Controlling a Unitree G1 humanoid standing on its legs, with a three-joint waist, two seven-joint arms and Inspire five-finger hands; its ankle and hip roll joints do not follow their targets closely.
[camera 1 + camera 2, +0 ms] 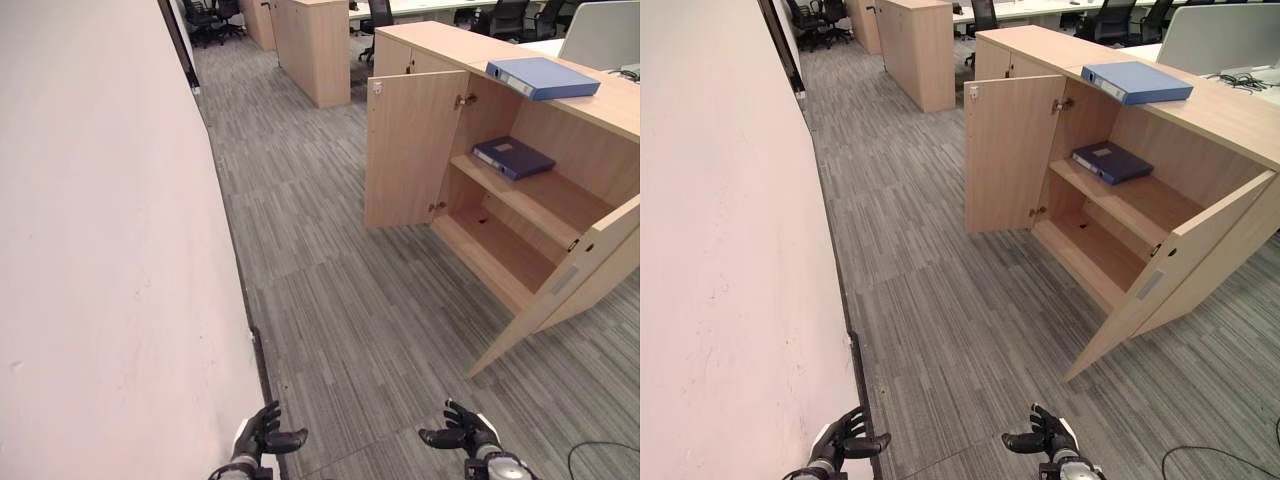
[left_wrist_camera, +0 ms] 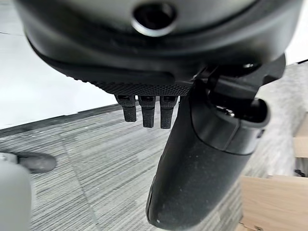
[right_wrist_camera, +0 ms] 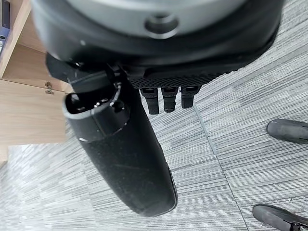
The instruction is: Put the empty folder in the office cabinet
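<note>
The wooden office cabinet stands to my right with both doors swung open. A dark blue folder lies flat on its upper shelf. On the cabinet's top lies a lighter blue folder. The lower shelf is bare. My left hand and right hand hang low over the carpet, well short of the cabinet, fingers relaxed and holding nothing. The wrist views show the left thumb and right thumb standing free over the floor.
A white wall runs close along my left. The cabinet's near door juts out over the grey carpet; the far door stands out too. Another wooden cabinet and office chairs are at the back.
</note>
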